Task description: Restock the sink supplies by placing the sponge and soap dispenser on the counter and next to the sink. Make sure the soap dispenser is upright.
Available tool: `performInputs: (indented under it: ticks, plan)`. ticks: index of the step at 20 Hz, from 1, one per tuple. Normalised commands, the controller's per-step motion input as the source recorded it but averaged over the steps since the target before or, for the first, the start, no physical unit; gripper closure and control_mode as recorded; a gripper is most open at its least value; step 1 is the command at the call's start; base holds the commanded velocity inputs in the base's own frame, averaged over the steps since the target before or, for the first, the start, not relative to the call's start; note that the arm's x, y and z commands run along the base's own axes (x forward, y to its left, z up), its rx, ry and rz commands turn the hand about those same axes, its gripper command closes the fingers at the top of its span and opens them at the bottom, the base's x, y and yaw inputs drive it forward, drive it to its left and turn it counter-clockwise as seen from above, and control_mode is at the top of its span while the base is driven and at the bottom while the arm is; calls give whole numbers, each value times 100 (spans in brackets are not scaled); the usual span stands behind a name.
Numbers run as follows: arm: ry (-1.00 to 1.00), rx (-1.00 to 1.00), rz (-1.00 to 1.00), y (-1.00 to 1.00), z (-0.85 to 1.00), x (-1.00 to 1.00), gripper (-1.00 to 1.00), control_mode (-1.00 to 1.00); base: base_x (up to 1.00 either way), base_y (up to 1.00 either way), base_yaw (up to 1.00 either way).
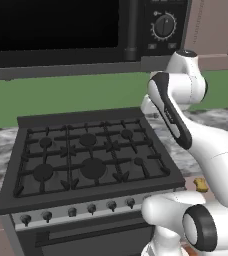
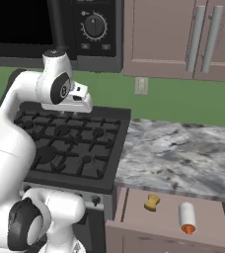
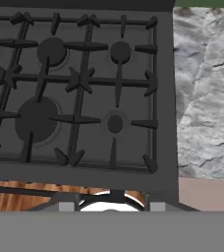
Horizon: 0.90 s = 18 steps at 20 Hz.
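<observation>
Across the left half of the right base view sat the black stove (image 2: 70, 143), and the grey-and-white counter (image 2: 183, 155) spread over the right half. Under the counter's front edge, at the lower right of that frame, an open drawer (image 2: 134, 207) held both task things. The soap dispenser (image 2: 187, 218) lay on its side in the drawer, orange pump toward the bottom of the frame. The sponge (image 2: 152, 202) sat just left of it, apart from it. In the left base view the sponge (image 1: 201, 184) peeked out at the right edge, beside the arm.

High at the upper left of the right base view, the gripper (image 2: 77, 101) hung over the stove, well apart from the drawer. Its jaws were open and held nothing.

The step in hand looked like reaching for the first thing. To do it well, the arm would need to swing toward the lower right, and the jaws would need only to stay open going down. The bottle might roll, so a grab across its middle seemed best. It would need turning so the pump pointed up.
</observation>
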Motion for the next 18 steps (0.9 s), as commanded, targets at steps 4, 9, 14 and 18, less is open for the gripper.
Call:
performInputs:
  ticks: [4, 9, 14, 18]
  plan:
    - [-5, 2, -3, -37, -39, -29, -100, -100, 0, 0, 0]
    - [-1, 22, -12, -100, -89, -79, -100, -100, 0, 0, 0]
    - [11, 13, -9, -100, -100, -21, -100, -100, 0, 0, 0]
    - [9, 7, -1, -100, -94, 2, -100, -100, 0, 0, 0]
